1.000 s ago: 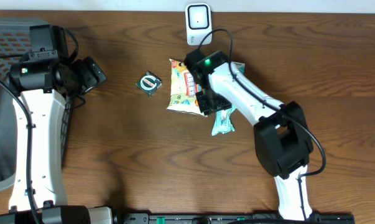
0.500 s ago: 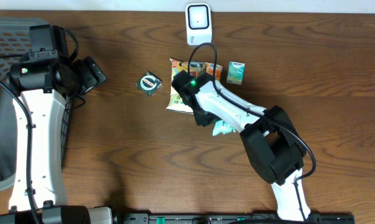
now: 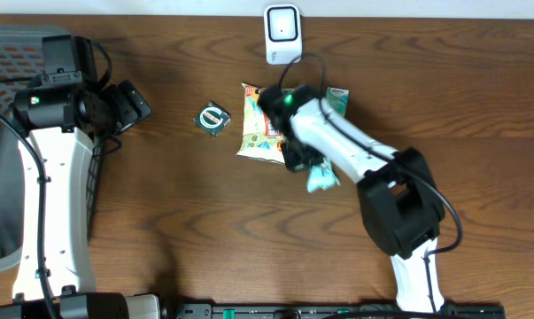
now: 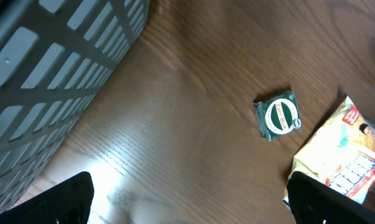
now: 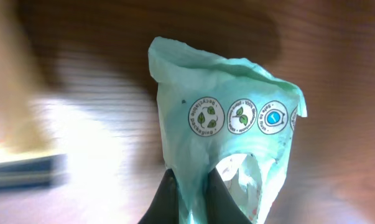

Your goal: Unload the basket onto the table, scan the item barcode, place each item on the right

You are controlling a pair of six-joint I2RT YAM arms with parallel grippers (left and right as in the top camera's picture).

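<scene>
Right gripper: jaws pinched tight on the lower edge of the teal packet, both dark fingertips pressed against the film. The packet stood up from the grip, crumpled, with a row of small round printed symbols across its face (leaf marks on at least two). No barcode could be made out on the side that showed.

From overhead, the packet lay just right of the yellow snack bag, around the middle of the wooden table, with the right arm reaching across the bag's right edge to it. Whether the packet was clear of the tabletop could not be told.

The white scanner stood at the far edge of the table, beyond the bag and apart from the packet. A small teal box sat just right of the arm, and a small green round-labelled sachet lay left of the snack bag, near it but not touching.

Left gripper: jaws spread wide, nothing between them, held over bare wood beside the grey mesh basket. Its fingers framed the sachet and a corner of the snack bag.
</scene>
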